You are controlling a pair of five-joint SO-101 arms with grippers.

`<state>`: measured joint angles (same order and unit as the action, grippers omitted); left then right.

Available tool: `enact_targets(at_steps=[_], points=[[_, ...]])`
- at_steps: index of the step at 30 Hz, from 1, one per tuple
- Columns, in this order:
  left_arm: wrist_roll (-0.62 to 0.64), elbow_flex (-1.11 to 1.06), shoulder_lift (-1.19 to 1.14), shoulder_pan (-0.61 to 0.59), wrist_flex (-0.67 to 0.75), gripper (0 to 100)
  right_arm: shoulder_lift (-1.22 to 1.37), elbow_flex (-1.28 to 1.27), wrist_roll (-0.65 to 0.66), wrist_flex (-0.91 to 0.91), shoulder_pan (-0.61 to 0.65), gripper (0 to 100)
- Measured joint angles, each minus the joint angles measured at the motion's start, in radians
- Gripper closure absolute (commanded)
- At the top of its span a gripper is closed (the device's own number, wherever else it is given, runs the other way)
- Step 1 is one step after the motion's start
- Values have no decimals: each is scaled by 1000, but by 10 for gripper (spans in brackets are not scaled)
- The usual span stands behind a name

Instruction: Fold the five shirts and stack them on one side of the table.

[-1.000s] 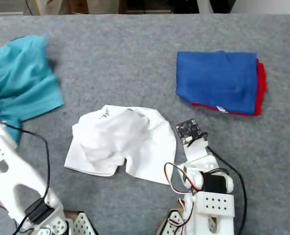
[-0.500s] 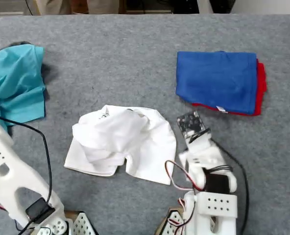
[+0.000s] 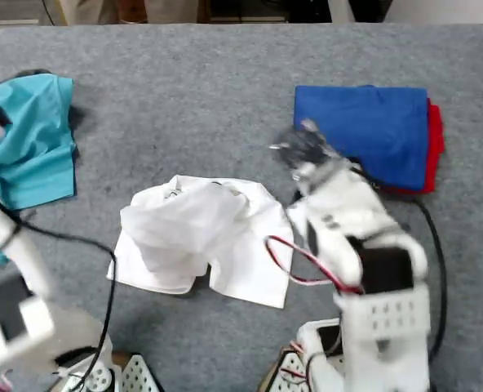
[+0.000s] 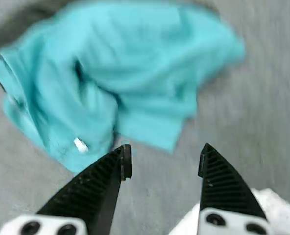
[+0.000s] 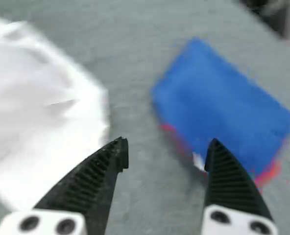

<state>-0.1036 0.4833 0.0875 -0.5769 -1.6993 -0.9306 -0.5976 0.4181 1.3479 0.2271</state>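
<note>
The crumpled white shirt (image 3: 201, 241) is lying mid-table (image 3: 184, 98), long axis running across. The right gripper (image 5: 164, 147), fingers spread, is hovering just past its far right corner, so it is the nearer one. The left gripper (image 4: 164, 154), also spread, is hanging over the teal shirt (image 3: 29, 147). Beyond, the blue shirt (image 3: 362, 135) is resting folded on the red shirt (image 3: 436, 139).
</note>
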Motion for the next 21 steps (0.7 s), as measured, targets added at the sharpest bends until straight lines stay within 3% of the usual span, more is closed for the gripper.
enact_targets(at_steps=[4,9,17,21], points=[[-8,-393,244,6,127,768,226,150,0,150,201,737],[-104,-776,511,6,201,768,497,170,0,173,384,737],[-130,-1171,829,6,284,768,916,180,0,32,488,755],[-130,-1289,919,-20,290,766,1103,180,-3,-44,494,921]])
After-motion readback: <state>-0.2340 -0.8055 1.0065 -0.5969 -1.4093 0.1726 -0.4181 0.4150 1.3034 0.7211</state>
